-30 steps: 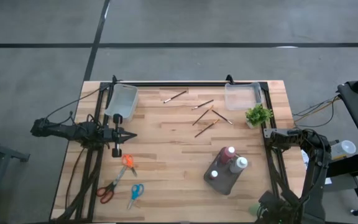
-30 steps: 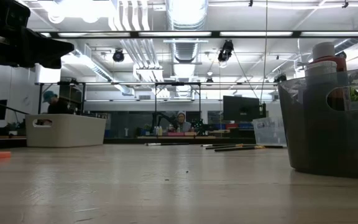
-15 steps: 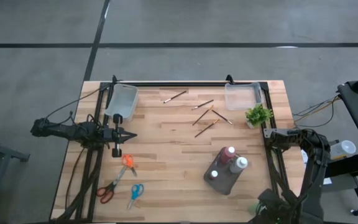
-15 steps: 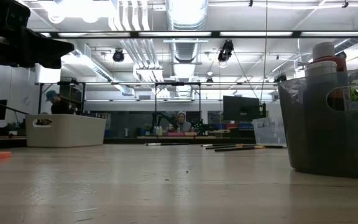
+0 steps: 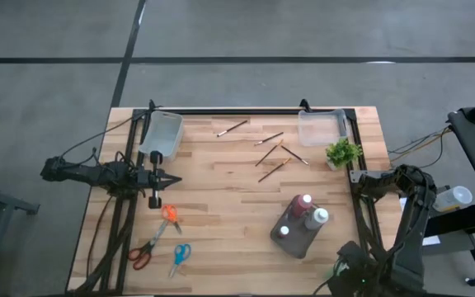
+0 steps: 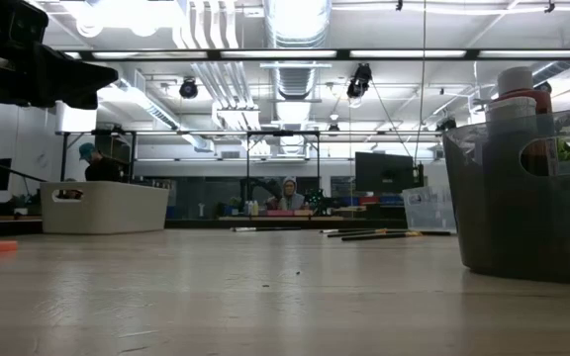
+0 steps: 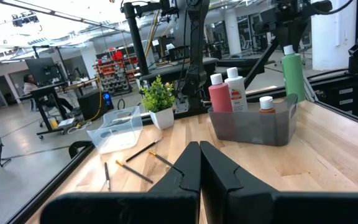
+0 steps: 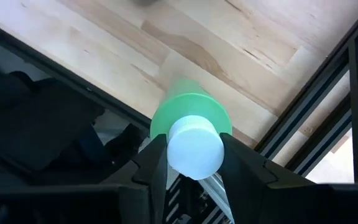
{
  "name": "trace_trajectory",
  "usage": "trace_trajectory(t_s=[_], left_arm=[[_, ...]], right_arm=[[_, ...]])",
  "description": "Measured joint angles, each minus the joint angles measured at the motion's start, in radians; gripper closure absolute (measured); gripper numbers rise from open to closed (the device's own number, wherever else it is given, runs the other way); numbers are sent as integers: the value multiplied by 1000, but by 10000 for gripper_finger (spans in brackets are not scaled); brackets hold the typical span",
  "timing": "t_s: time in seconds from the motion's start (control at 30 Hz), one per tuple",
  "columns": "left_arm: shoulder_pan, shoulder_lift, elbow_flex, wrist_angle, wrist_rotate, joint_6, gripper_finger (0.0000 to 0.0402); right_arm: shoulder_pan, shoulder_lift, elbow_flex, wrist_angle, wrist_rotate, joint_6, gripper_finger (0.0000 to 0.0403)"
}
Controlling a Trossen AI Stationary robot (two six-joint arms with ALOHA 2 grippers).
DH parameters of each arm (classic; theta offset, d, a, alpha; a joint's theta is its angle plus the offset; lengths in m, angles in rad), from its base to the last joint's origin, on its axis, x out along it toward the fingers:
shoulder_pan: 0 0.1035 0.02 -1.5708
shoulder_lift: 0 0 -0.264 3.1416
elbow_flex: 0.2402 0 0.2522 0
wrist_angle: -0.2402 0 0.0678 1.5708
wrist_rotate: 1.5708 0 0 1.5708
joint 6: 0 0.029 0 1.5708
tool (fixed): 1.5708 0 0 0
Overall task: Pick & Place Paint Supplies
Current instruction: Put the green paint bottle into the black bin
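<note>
Right pincer [image 8: 194, 163] is clamped on the green bottle [image 8: 190, 134], carrying it above the counter [image 5: 221, 206] edge; next, the caddy [image 5: 297, 235] ahead. Left pincer [image 7: 199, 169] rests together.

Bright even overhead light, glaring ceiling lamps [image 6: 295, 20], soft shadows, blurred foreground

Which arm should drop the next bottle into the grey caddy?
Right. Its pincer is shut on the green bottle near the grey caddy. The left pincer is shut, empty, across the table.
</note>
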Motion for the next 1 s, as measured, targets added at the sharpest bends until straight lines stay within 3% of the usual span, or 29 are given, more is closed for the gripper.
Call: trace_trajectory(t_s=[0.37,0.6,1.0], left_arm=[[0,0,0,0,0,0,401],[0,0,0,0,0,0,401],[0,0,0,0,0,0,401]], right_arm=[[-120,-60,0,-7,8,0,290],[-181,-94,27,-32,93,13,290],[-216,-93,120,-77,147,24,290]])
